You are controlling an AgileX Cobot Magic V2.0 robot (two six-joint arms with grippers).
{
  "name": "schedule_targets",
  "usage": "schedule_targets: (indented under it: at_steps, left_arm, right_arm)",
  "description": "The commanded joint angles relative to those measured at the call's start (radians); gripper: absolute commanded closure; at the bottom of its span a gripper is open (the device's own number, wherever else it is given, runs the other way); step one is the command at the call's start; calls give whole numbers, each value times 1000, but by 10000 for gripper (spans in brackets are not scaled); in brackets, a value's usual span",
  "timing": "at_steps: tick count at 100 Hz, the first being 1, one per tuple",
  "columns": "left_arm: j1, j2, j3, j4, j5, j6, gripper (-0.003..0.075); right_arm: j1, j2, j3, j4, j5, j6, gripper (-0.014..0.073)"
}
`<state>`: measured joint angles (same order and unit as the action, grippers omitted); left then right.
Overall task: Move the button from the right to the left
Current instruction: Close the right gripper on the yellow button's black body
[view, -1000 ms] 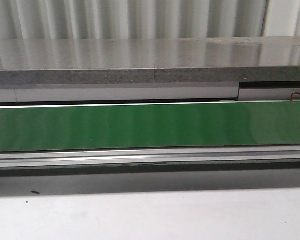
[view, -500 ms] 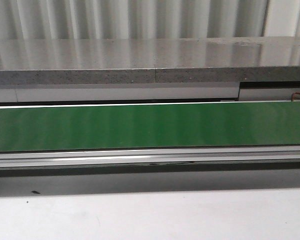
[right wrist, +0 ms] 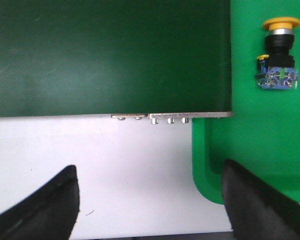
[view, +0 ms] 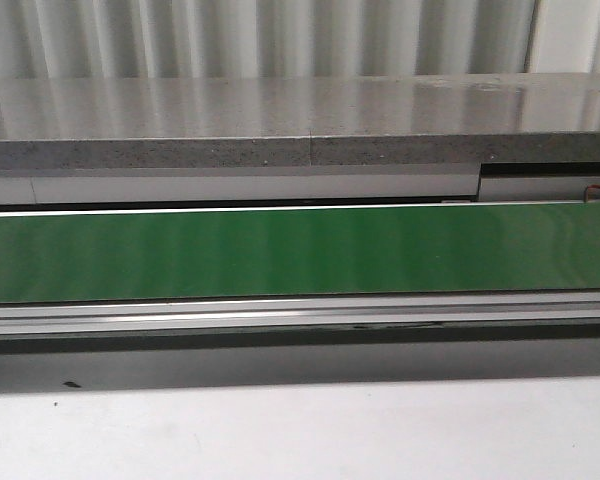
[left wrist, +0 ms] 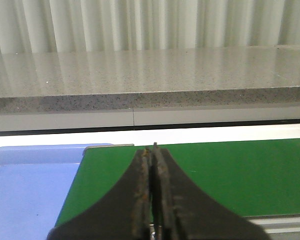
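The button (right wrist: 278,52), a yellow cap on a black neck and a blue-grey block, lies on its side in a bright green tray (right wrist: 270,150) in the right wrist view. My right gripper (right wrist: 150,185) is open and empty, over white table beside the tray's corner; one finger (right wrist: 260,205) overlaps the tray's rim. The button is well beyond the fingertips. My left gripper (left wrist: 152,150) is shut and empty, over the green belt (left wrist: 230,175) near its end. Neither gripper nor the button shows in the front view.
The green belt (view: 300,250) runs across the front view between a metal rail (view: 300,315) and a grey stone ledge (view: 300,130). A blue tray (left wrist: 25,190) lies at the belt's end in the left wrist view. The dark belt end (right wrist: 110,55) borders the green tray.
In the front view a small dark mark on the belt's front rail has shifted to the right. My right gripper has moved and opened.
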<state>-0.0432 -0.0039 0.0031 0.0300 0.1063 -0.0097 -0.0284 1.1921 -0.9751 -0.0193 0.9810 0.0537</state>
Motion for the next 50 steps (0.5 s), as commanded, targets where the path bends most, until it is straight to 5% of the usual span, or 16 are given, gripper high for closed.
schedule_targets:
  at_steps: [1,50]
  left_arm:
    - [2,-31,39,-4,-78,-11,741]
    - [2,-31,39,-4,-78,-11,741]
  right_arm:
    - [-41,20,-61,-32,-39,-2,0]
    - [-361,301,-212,-67,-92,-8,0]
